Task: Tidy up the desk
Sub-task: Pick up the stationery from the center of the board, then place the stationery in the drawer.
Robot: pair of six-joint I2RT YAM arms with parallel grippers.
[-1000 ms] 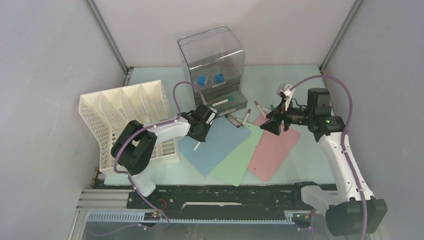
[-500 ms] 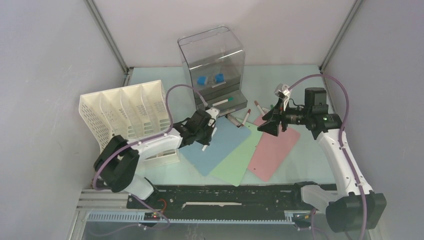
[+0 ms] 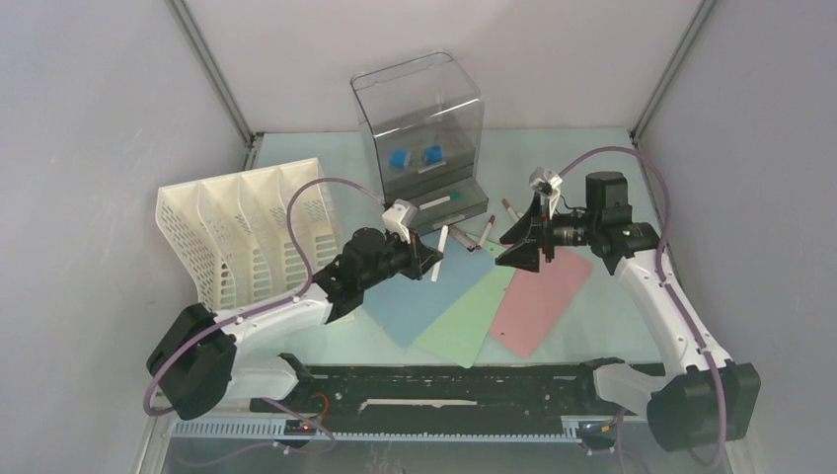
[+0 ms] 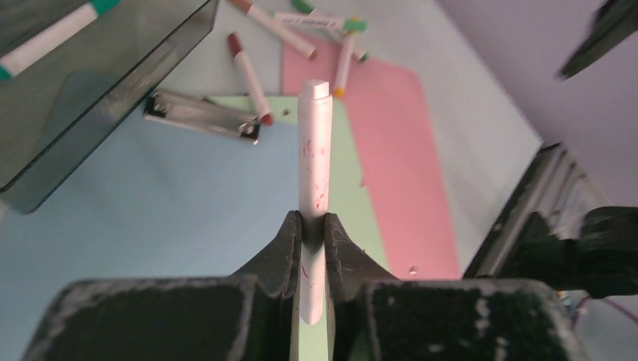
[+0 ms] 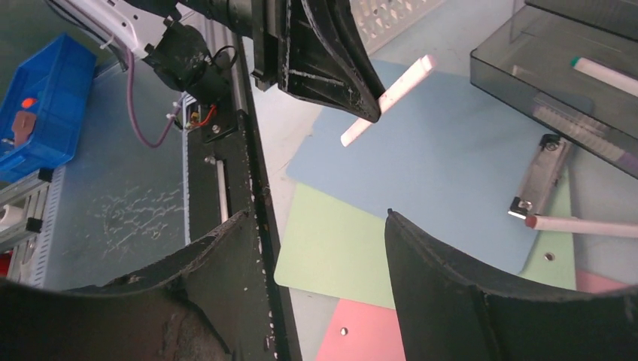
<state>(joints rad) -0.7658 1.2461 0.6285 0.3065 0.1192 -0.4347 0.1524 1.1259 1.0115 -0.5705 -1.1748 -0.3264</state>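
Desk point(image 3: 592, 321) has sheets and pens scattered on it; left gripper point(image 4: 312, 239) pinches a white marker point(image 4: 314, 150) above the blue sheet point(image 3: 424, 296); right gripper point(image 5: 316, 222) hovers, fingers spread, empty.

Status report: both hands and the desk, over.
Left hand shut on white marker, above blue sheet. Right hand open, empty. Desk cluttered: loose markers, binder clip by open drawer.

The left arm point(image 3: 276, 314) and right arm point(image 3: 676, 311) are built of glossy white tubular links joined by chunky black joint housings point(image 3: 192, 357). A thin purple cable point(image 3: 331, 181) loops along each. The matte black fingers point(image 5: 466, 301) are scuffed pale at the edges.
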